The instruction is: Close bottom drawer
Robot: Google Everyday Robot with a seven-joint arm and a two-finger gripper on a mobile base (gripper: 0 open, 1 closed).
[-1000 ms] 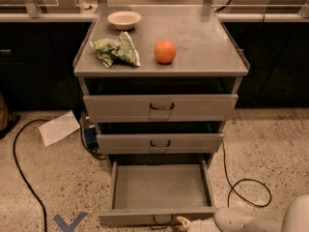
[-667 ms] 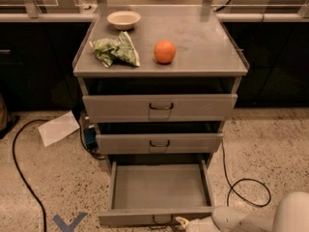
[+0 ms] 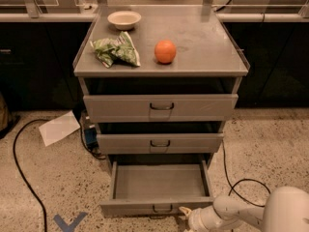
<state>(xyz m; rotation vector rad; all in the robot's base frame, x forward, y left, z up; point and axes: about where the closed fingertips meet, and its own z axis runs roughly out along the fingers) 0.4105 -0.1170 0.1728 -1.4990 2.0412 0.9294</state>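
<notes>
The bottom drawer is the lowest of three grey cabinet drawers. It stands pulled far out, an empty shallow tray. Its flat front panel carries a small dark loop handle. My gripper comes in from the lower right on a white arm. Its tip sits right at the front panel, just right of the handle. The middle drawer and the top drawer are each pulled out a little.
On the cabinet top lie a white bowl, a green crumpled bag and an orange. A black cable and a sheet of paper lie on the floor at left. Another cable loops at right.
The white arm has shifted a little to the left and up towards the drawer front. The bottom drawer has moved in a little.
</notes>
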